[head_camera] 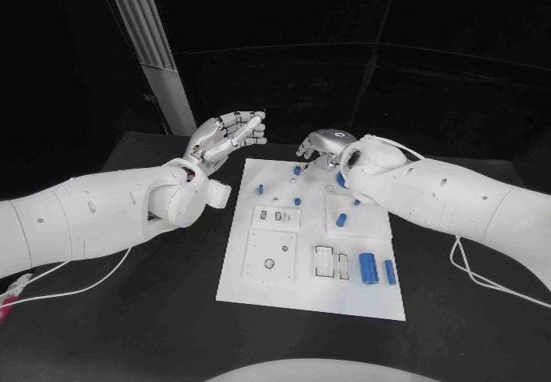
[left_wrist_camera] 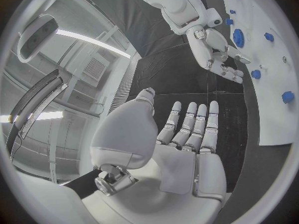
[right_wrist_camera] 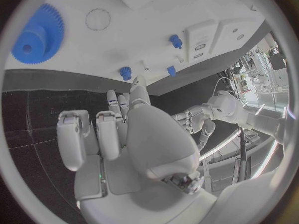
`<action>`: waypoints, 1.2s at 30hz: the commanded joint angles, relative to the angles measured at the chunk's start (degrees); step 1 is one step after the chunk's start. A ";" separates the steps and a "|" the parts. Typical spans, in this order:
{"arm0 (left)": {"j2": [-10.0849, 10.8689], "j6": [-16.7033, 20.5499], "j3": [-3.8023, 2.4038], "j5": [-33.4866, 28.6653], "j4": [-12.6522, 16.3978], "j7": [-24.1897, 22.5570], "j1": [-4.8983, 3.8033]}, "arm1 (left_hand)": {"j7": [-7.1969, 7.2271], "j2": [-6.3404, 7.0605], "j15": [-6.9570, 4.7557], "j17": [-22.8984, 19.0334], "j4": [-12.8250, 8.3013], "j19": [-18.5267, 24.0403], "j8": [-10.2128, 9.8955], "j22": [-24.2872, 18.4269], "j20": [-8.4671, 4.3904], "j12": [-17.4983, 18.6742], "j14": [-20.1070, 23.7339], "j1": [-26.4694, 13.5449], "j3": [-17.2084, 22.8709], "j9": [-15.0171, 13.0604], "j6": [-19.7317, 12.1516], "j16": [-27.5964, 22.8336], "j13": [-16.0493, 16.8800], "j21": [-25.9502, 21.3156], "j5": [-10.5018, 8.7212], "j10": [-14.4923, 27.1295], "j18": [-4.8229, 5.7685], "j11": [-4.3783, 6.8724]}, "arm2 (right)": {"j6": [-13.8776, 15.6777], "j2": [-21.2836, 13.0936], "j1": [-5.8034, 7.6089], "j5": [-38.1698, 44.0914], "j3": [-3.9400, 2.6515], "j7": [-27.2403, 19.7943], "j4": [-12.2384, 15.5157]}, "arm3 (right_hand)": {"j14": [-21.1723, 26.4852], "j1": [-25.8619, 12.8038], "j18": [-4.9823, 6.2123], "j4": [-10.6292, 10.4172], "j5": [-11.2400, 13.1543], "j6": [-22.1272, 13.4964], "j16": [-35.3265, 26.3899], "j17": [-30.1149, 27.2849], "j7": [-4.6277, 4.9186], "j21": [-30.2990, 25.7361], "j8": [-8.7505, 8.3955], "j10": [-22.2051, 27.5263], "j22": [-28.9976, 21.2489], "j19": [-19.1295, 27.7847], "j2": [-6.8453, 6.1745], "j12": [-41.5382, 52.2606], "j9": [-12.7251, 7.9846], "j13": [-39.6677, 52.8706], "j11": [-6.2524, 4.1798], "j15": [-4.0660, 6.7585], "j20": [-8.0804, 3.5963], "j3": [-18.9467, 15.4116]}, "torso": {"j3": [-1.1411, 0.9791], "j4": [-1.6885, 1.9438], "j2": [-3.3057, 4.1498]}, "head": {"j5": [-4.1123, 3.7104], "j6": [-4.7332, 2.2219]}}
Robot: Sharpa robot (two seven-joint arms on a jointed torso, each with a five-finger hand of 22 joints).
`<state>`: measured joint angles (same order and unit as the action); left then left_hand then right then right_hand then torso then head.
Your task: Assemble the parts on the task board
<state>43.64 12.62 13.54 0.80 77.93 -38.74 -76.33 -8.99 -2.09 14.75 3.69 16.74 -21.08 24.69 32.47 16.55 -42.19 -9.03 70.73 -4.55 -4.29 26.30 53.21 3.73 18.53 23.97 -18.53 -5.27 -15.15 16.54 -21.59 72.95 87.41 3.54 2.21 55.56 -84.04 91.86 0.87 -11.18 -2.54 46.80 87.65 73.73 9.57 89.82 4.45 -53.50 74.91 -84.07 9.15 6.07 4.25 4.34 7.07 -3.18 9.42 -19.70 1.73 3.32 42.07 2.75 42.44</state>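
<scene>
while two robot hands [head_camera: 230, 131] [head_camera: 325, 147] hover empty, one task board [head_camera: 287, 282].

My head camera looks obliquely down on the task board [head_camera: 310, 239]. Each wrist camera sits close behind its own palm, facing the board's far edge; all three share it.

Matt white task board [head_camera: 312, 278]; matt black table [head_camera: 138, 318].
</scene>
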 commanded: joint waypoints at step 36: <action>-2.78 -1.86 -0.03 0.32 -4.94 -8.83 0.67 | -7.88 -0.69 0.14 -0.02 0.01 0.58 0.43 -0.13 0.08 -0.10 0.54 0.24 -0.46 0.03 -0.73 -0.25 -0.04 -0.27 0.11 0.58 0.23 0.00 | 16.95 -20.08 0.16 -26.74 0.11 -8.86 17.83 | -5.96 -12.81 4.84 -4.89 -0.88 -0.12 2.35 16.27 -1.96 -18.12 -0.30 -36.50 -8.13 14.64 -0.55 83.93 -0.09 85.66 -3.71 2.61 -2.81 -0.02 | -0.07 -1.77 -1.38 | -5.06 -1.73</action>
<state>40.94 11.78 13.54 0.81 73.03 -38.75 -75.61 -8.98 -2.33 14.96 3.69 16.74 -20.91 24.92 32.43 16.72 -42.19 -8.83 70.97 -4.55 -4.29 25.89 53.21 3.73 18.53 23.97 -18.53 -5.27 -15.15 33.75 -41.79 73.02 62.34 3.66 -6.13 73.64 -83.78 79.28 6.26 -16.02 -3.48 46.56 89.77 74.78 7.50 71.37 3.98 -78.26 66.33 -69.18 8.65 78.48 4.09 74.45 6.24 -0.39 6.58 -19.98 1.65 1.48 40.63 -2.04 40.73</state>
